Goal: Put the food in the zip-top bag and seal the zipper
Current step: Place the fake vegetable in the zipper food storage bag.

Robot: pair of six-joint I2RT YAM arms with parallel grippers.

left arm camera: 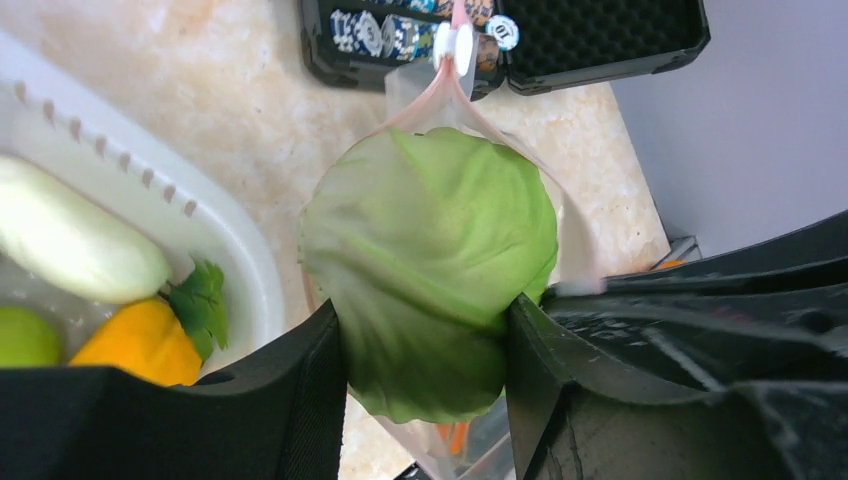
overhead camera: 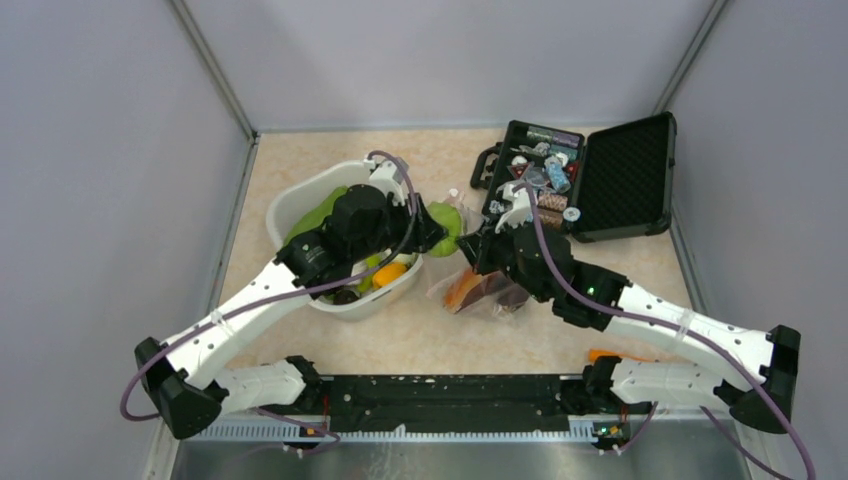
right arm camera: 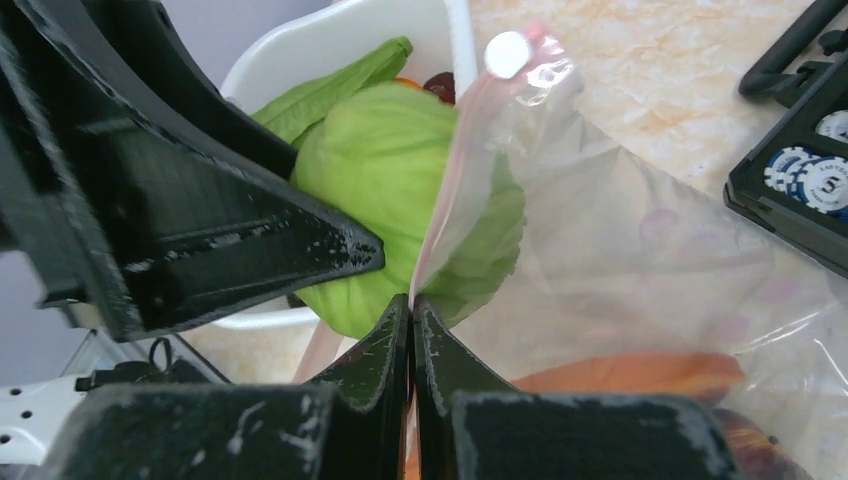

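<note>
Gripping a round pale-green toy cabbage (left arm camera: 430, 270), left jaws stand wide; right jaws pinch shut on the clear plastic bag's (right arm camera: 640, 250) pink zipper strip (right arm camera: 445, 190).

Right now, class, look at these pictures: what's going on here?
The left gripper holds a green cabbage at the open mouth of the bag. The right gripper is shut on the bag's edge at the zipper, holding it up. A carrot already lies inside the bag. The tub beside it holds a radish and other food. The zipper is unsealed.
</note>
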